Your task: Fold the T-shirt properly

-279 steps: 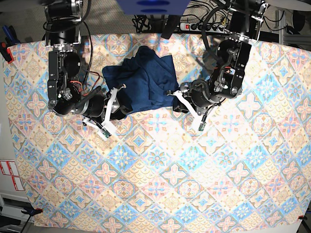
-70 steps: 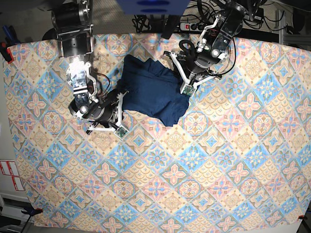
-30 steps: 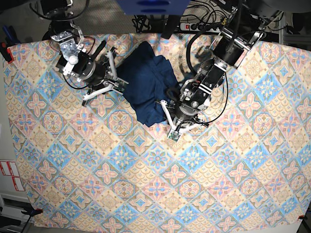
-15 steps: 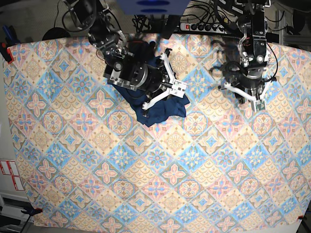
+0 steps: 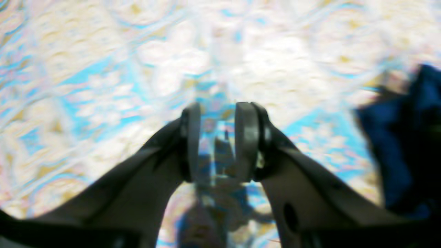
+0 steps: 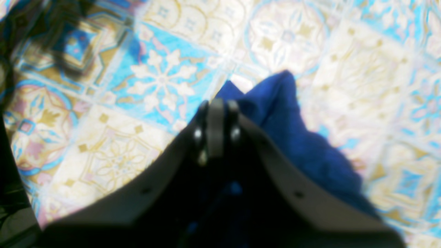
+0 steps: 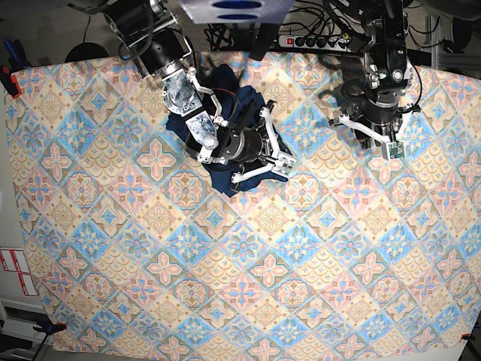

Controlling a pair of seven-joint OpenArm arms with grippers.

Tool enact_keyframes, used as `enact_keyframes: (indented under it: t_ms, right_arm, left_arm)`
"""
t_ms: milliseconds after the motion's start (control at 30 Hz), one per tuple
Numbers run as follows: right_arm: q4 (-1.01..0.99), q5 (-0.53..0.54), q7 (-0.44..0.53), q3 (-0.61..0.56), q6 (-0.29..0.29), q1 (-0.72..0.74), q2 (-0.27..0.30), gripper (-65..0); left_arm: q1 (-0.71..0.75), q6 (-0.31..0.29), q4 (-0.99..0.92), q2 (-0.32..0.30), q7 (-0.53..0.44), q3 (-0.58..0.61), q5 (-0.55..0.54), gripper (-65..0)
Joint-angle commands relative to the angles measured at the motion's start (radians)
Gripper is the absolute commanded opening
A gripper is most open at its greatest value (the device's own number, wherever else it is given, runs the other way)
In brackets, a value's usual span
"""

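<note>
The dark navy T-shirt (image 7: 248, 101) lies bunched at the back middle of the tile-patterned tablecloth (image 7: 225, 286). My right gripper (image 7: 288, 164) reaches across it from the left, at the shirt's right front corner. In the right wrist view this gripper (image 6: 216, 117) is shut, and a fold of the T-shirt (image 6: 303, 137) runs out from its fingertips. My left gripper (image 7: 387, 150) hovers over bare cloth well to the right of the shirt. It stands open (image 5: 218, 141) with nothing between the pads, and the T-shirt (image 5: 406, 137) shows at the right edge of the left wrist view.
A power strip with cables (image 7: 316, 41) runs behind the table's back edge. A red clamp (image 7: 7, 75) holds the cloth at the far left. White labels (image 7: 15, 271) lie beyond the left edge.
My right arm swept from the shirt's left edge across it to the right, pulling fabric over. My left arm left the shirt's front corner and rose to the back right.
</note>
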Motion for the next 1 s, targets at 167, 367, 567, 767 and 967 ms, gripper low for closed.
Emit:
enact_keyframes:
  t_ms: [167,367,567,767,967]
  right_arm:
    - [-0.110,0.012,0.085,0.000,0.002,0.021,-0.010,-63.5]
    - [-0.115,0.012,0.097,-0.008,0.002,0.015,-0.010,-63.5]
    - [0.177,0.012,-0.007,0.024,0.002,0.012,0.029,-63.5]
    - [0.241,0.014,-0.044,0.135,0.002,0.018,0.043,-63.5]
    - [0.077,0.012,0.010,0.144,0.002,0.020,0.039,-63.5]
  left_arm:
    - [-0.005,0.010,0.020,-0.005,-0.022,-0.007,0.008,-47.6]
    - [-0.019,0.010,0.019,-0.005,-0.020,-0.007,0.008,-47.6]
    - [-0.023,0.008,0.017,-0.005,-0.020,-0.007,0.010,-47.5]
    - [-0.025,0.008,0.017,-0.005,-0.020,-0.007,0.010,-47.5]
    - [-0.026,0.008,0.017,-0.005,-0.020,-0.006,0.010,-47.5]
